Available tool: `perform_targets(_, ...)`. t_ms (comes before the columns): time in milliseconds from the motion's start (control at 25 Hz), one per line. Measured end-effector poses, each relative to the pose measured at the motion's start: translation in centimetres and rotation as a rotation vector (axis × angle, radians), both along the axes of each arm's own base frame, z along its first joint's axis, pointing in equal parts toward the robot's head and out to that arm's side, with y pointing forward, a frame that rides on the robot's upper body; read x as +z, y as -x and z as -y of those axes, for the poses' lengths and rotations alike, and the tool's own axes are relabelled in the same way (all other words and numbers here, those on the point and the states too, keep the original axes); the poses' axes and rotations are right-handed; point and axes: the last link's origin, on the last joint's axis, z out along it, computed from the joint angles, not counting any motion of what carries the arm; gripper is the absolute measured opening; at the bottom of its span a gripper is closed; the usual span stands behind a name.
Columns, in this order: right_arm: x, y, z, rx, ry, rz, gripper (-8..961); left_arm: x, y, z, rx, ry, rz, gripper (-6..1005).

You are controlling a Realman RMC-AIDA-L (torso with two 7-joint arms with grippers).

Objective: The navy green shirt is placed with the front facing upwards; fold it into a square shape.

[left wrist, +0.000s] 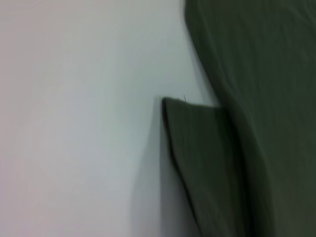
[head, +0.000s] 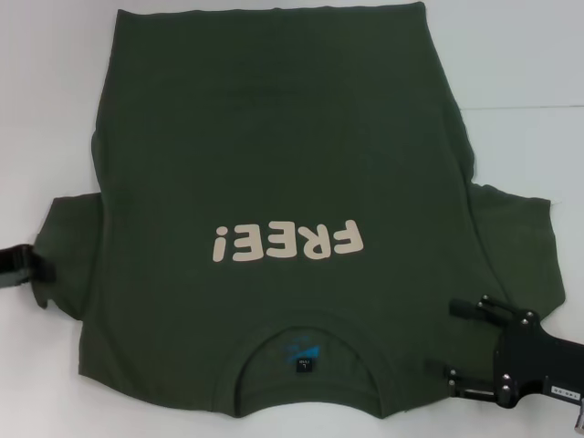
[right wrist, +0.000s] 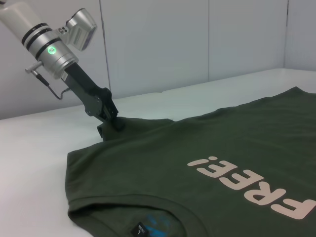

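On the left edge of the head view, the left gripper sits at the hem of the shirt's left sleeve, low against the white table. The right wrist view shows this same gripper from across the table, its dark fingers still closing on a pinch of sleeve fabric that rises slightly off the surface. The left wrist view shows only that sleeve lying beside the shirt's body, with bare table next to it. The shirt is spread flat across the middle of the table, front side up, its collar nearest the robot and its bottom hem at the far side. The cream lettering reads upside down in the head view, and a small dark label sits inside the neck opening. Farther right, the right sleeve lies flat, somewhat wrinkled along its edge. At the lower right, the right gripper hovers over the shoulder area beside the collar, its two fingers spread wide apart and holding nothing; whether the fingertips touch the fabric cannot be told.
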Motion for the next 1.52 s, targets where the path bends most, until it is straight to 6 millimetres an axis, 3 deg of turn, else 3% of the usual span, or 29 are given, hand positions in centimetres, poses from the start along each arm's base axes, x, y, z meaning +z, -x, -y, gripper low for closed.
perform_targets(240, 0.1, -0.1, 0.0, -0.004, -0.005, -0.002, 928, 2.0, 0.0, -0.4, -0.013, -0.033, -0.033, 19)
perform_targets(360, 0.1, -0.1, 0.0, -0.005, -0.008, -0.003, 928, 2.7, 0.1, -0.6, -0.012, -0.049, -0.045, 20)
perform_targets(600, 0.1, 0.0, -0.1, -0.004, -0.009, -0.003, 927, 6.2, -0.1, -0.8, -0.003, -0.117, -0.084, 20)
perform_targets(840, 0.1, 0.0, -0.2, -0.002, -0.010, -0.002, 928, 7.8, -1.8, -1.2, -0.040, -0.138, -0.035, 20)
perform_targets(1200, 0.1, 0.2, -0.4, 0.008, -0.011, 0.001, 927, 5.5, -6.5, -2.2, -0.160, -0.082, 0.174, 19)
perform_targets(1520, 0.1, 0.2, -0.5, 0.012, -0.010, 0.004, 927, -2.2, -9.1, -2.3, -0.181, 0.014, 0.251, 19)
